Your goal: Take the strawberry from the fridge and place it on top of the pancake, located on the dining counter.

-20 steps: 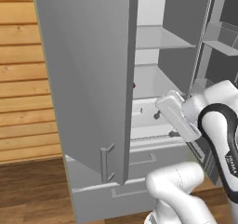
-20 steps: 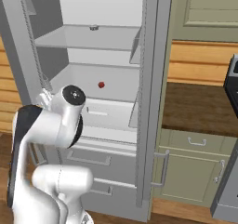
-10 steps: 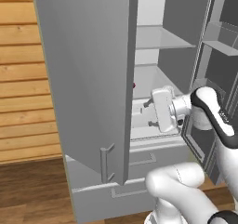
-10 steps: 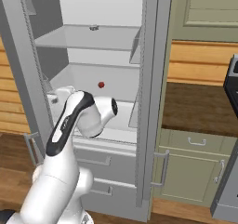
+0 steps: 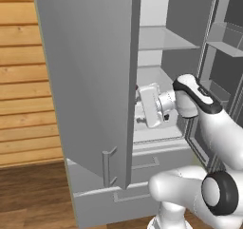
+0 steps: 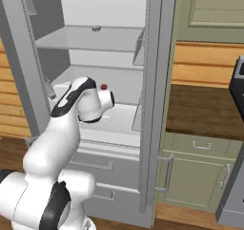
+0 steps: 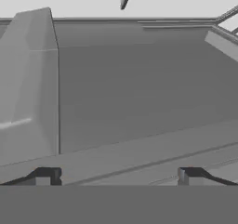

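Reaching into the fridge [image 6: 157,105] between both open doors. Gripper [image 7: 118,175] spread wide, nothing held – grey wall ahead. Strawberry [image 6: 104,87] on the white shelf, at 1 o'clock of the wrist – free room around.

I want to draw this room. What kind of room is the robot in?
It looks like a kitchen. There is a tall grey fridge with its doors open and white shelves inside, sage-green cabinets under a dark wooden counter, and wooden plank walls.
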